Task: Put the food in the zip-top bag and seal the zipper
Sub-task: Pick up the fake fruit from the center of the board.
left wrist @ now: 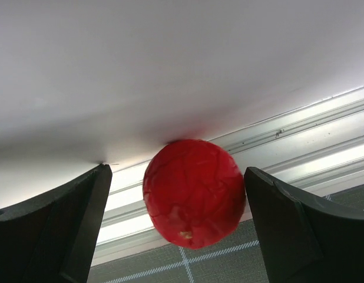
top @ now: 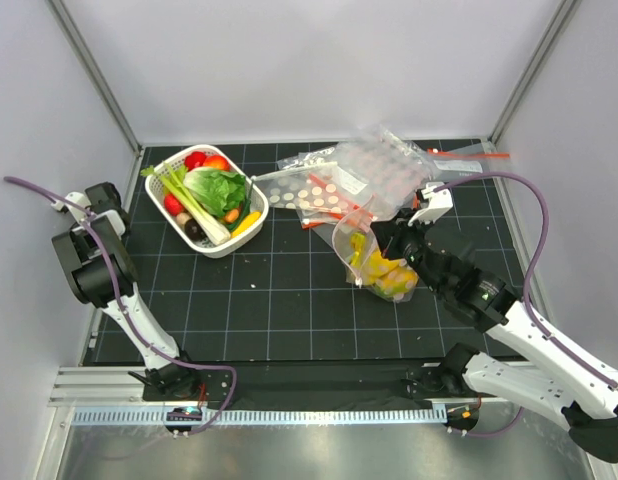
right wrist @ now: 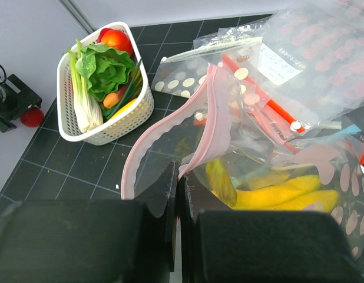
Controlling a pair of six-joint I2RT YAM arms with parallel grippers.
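The zip-top bag (top: pixel 377 255) stands right of centre with its mouth open; yellow banana and mango pieces (right wrist: pixel 288 197) lie inside. My right gripper (right wrist: pixel 179 183) is shut on the bag's near mouth edge, pinching the pale pinkish zipper (right wrist: pixel 199 118). My left gripper (left wrist: pixel 176 170) is at the mat's far left edge by the wall, open wide. A red fruit (left wrist: pixel 194 191) sits between its fingers, with a gap on one side only. The same red fruit (right wrist: pixel 32 116) shows beside that gripper in the right wrist view.
A white basket (top: pixel 221 250) at the back left holds lettuce (top: pixel 217 188), a leek, a carrot and red fruits. A heap of clear dotted bags with red strips (top: pixel 369 175) lies behind the zip-top bag. Walls and a metal rail close the left side.
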